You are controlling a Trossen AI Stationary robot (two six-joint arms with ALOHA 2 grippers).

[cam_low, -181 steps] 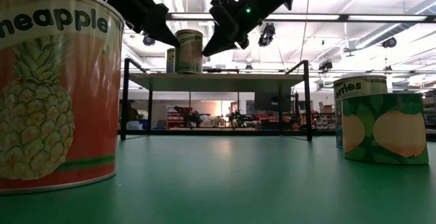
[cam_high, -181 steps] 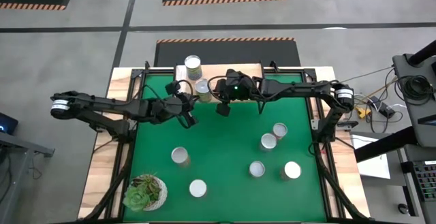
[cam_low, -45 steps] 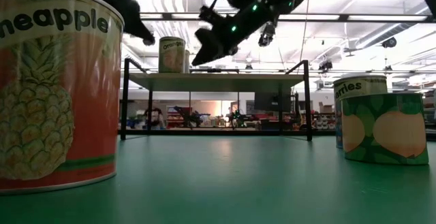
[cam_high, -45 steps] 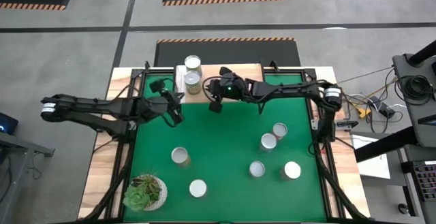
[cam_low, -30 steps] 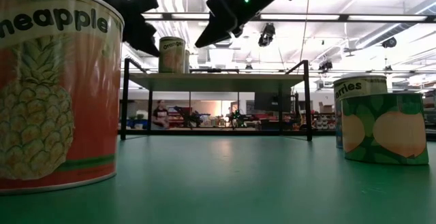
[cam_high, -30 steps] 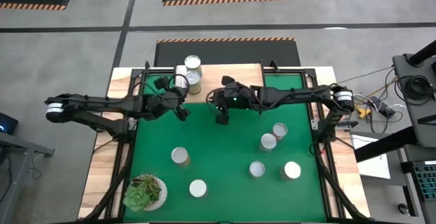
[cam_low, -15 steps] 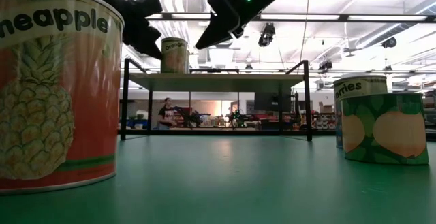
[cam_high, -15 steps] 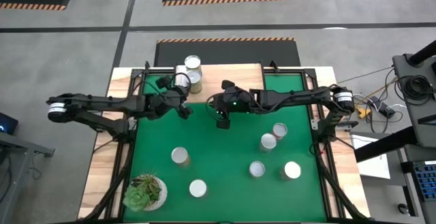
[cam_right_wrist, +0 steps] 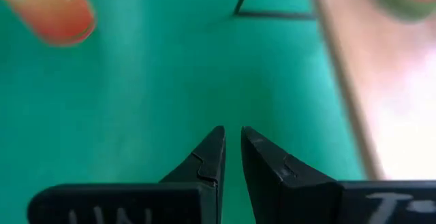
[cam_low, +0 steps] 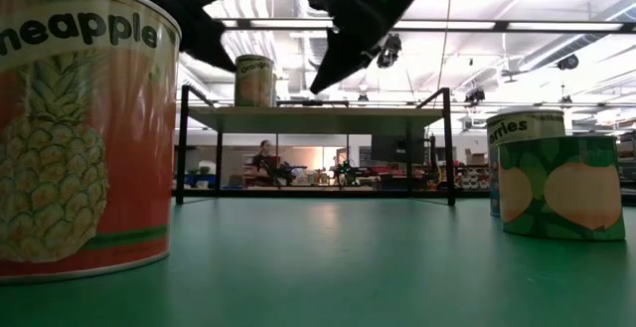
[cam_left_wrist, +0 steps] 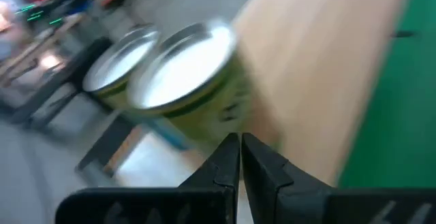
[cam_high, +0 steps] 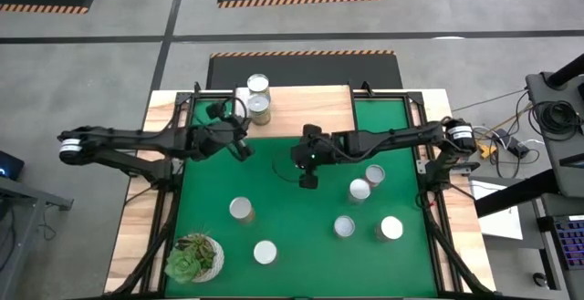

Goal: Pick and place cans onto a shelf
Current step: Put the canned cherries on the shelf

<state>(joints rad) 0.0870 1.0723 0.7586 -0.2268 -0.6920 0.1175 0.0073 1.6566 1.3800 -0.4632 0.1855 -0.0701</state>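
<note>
Table point(cam_high: 274, 168): 1. You have a green mat here as the working floor, with loose stock spread across its near half.
Shelf point(cam_high: 310, 99): 1 light-wood board on black legs along the far edge, raised so that placed stock stays off the mat.
Arms: 2.
Left gripper point(cam_high: 245, 148): fingers closed, empty, just beside the shelf's 2 cans.
Right gripper point(cam_high: 308, 180): fingers nearly together, nothing between them, over bare mat, near the right-hand cluster; you likely reach for the next can.
Succulent point(cam_high: 193, 256): 1, at the near left corner, not stock.
Cans on shelf point(cam_high: 258, 108): 2, touching, at the left end.
Cans on mat point(cam_high: 359, 191): 6 upright: 2 left, 4 right.
</note>
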